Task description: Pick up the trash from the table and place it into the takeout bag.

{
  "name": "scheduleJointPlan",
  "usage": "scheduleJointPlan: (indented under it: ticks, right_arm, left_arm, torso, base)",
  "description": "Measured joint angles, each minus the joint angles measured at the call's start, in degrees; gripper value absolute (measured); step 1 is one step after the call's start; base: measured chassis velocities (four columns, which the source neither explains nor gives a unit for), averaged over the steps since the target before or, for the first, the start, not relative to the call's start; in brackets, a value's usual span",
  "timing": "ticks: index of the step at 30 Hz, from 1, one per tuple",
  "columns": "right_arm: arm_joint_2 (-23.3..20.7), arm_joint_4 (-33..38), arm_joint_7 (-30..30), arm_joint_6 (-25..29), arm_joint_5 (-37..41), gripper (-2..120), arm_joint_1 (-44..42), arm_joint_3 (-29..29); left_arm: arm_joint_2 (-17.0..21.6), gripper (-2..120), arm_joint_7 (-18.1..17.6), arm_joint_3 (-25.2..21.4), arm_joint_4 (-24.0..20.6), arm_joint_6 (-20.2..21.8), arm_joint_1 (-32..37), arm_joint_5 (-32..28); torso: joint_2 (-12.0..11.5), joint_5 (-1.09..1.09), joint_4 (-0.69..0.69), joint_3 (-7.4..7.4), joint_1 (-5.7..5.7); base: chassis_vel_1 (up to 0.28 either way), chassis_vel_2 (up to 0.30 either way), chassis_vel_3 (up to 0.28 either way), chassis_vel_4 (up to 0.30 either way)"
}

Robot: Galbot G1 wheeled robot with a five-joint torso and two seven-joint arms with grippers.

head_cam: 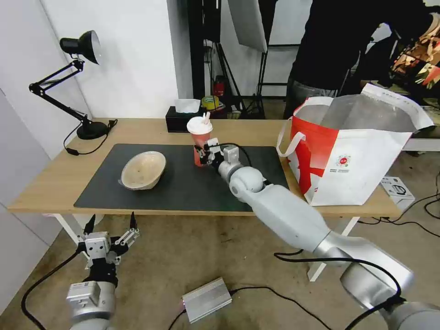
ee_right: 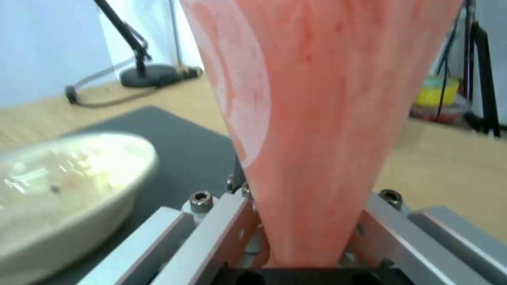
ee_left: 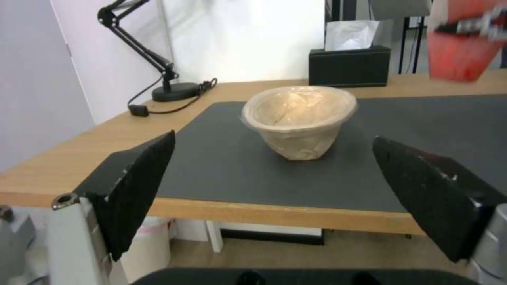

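A red drink cup (head_cam: 200, 137) with a white lid and straw is held above the dark mat (head_cam: 183, 183) of the table (head_cam: 55, 178), and my right gripper (head_cam: 205, 155) is shut on its lower body. Up close, the red drink cup (ee_right: 317, 118) sits between that gripper's metal jaws. A beige pulp bowl (head_cam: 143, 170) rests tilted on the mat's left part; the beige pulp bowl (ee_left: 298, 120) faces my left gripper (ee_left: 275, 190), which is held open in front of the table's front edge. That left gripper (head_cam: 111, 224) is apart from everything. The takeout bag (head_cam: 353, 151) stands open on the table's right end.
A black tissue box (head_cam: 183, 118) sits at the table's back edge behind the cup. A black desk lamp (head_cam: 78, 82) and its cable occupy the back left corner. A grey box (head_cam: 207, 299) and cables lie on the floor. A person stands behind the bag.
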Motion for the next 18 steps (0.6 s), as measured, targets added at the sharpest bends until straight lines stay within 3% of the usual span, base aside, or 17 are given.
scheduleJointPlan:
  ticks: [10,18]
  right_arm:
    - [-7.30,12.22,2.19,-3.79,6.17,5,4.50,-0.94]
    - [-12.07,16.96,2.74,-5.20,9.74,5,9.07,-2.11]
  left_arm:
    - [1.26,100,0.06,0.26,-0.90,0.04,0.80,0.10]
    - [3.94,100,0.09,-0.17,-1.16,-0.07,2.31,0.10]
  torso:
    - [0.00,0.00,0.00,0.00,0.00]
    - [0.00,0.00,0.00,0.00,0.00]
  base:
    - [0.000,0.000,0.000,0.000]
    - [0.000,0.000,0.000,0.000]
